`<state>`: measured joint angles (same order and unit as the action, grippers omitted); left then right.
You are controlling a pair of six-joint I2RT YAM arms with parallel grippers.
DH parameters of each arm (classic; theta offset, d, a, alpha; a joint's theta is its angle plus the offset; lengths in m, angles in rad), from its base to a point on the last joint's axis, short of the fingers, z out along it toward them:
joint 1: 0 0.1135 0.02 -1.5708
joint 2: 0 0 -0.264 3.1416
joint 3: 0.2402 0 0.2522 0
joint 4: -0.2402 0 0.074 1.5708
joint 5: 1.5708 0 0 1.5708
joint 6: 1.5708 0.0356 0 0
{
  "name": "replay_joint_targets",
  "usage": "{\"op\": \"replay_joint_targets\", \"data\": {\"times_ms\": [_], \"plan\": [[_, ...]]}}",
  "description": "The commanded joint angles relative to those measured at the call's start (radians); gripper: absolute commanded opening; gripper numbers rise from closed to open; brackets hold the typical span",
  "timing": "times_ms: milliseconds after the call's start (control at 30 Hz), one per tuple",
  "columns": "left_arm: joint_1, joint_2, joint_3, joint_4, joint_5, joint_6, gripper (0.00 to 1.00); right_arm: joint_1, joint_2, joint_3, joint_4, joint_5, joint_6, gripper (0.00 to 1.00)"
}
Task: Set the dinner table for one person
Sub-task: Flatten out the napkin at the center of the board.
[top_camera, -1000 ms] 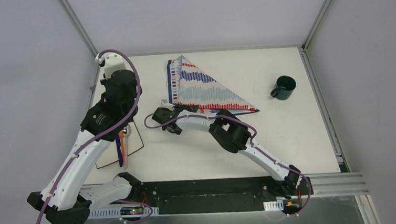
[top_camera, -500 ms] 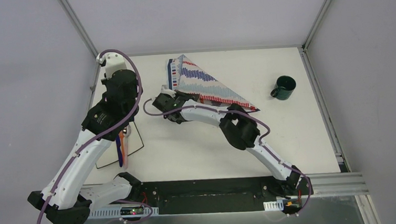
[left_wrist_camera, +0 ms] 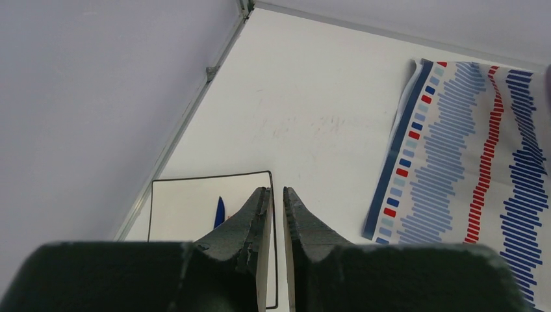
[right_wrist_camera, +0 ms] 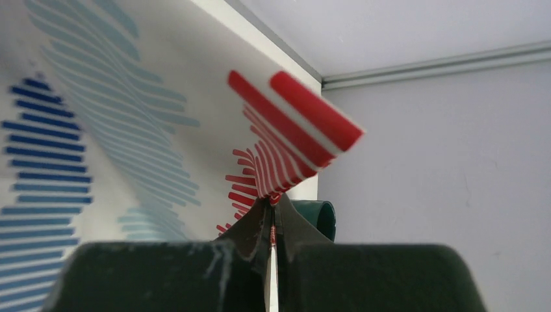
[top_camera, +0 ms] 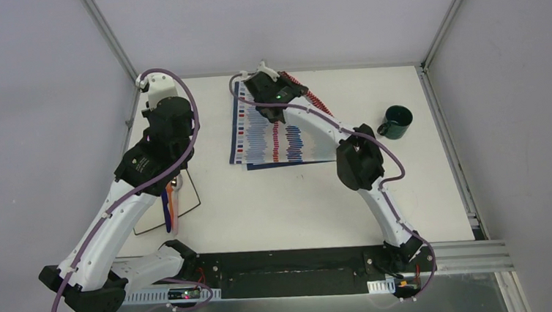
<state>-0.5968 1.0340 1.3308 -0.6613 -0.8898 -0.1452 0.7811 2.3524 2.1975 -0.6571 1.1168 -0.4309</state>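
The striped red-blue-white cloth point(top_camera: 279, 134) lies partly spread on the white dinner table point(top_camera: 262, 208), its far right corner lifted. My right gripper point(top_camera: 266, 74) hangs over the table's far edge, shut on that red-striped corner point(right_wrist_camera: 292, 123). The rest of the cloth point(right_wrist_camera: 78, 130) trails down to the table below it. My left gripper point(left_wrist_camera: 276, 190) hovers over the right edge of the white square plate point(left_wrist_camera: 188, 201). Its jaws stand a narrow slit apart with nothing between them. A blue-handled utensil point(top_camera: 167, 211) and an orange one point(top_camera: 175, 207) lie on the plate point(top_camera: 145, 222).
A dark green mug point(top_camera: 397, 122) stands at the right of the table, also seen just beyond my right fingers as the mug point(right_wrist_camera: 318, 214). Grey rails and white walls close in the table at the back and on both sides.
My right gripper has carried the cloth corner from the table's middle to the far edge, unfolding the triangle into a wider sheet. The left arm has not moved.
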Motion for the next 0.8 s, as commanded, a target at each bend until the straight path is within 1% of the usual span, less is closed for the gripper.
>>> {"op": "replay_joint_targets", "data": {"times_ms": [0,167,333,400,500,600,700,767], "plan": [[-0.012,0.011,0.005,0.022,-0.025,0.018,0.14,-0.078,0.014,0.067,-0.007,0.032,-0.009,0.0],[-0.012,0.035,0.015,0.025,-0.021,0.019,0.14,-0.153,0.046,0.083,-0.008,-0.003,0.016,0.0],[-0.012,0.066,0.02,0.025,-0.016,0.017,0.14,-0.216,0.138,0.143,0.02,0.019,-0.031,0.0],[-0.012,0.075,0.02,0.026,-0.018,0.017,0.14,-0.234,0.164,0.141,0.068,0.036,-0.064,0.07],[-0.012,0.088,0.02,0.026,-0.02,0.019,0.14,-0.251,0.195,0.14,0.127,0.063,-0.113,0.25],[-0.012,0.103,0.021,0.025,-0.021,0.017,0.14,-0.263,0.201,0.142,0.161,0.072,-0.13,0.36],[-0.012,0.119,0.024,0.026,-0.014,0.015,0.14,-0.272,0.186,0.141,0.166,0.061,-0.123,0.42],[-0.012,0.128,0.027,0.028,-0.009,0.011,0.14,-0.28,0.174,0.139,0.165,0.052,-0.116,0.43]]}}
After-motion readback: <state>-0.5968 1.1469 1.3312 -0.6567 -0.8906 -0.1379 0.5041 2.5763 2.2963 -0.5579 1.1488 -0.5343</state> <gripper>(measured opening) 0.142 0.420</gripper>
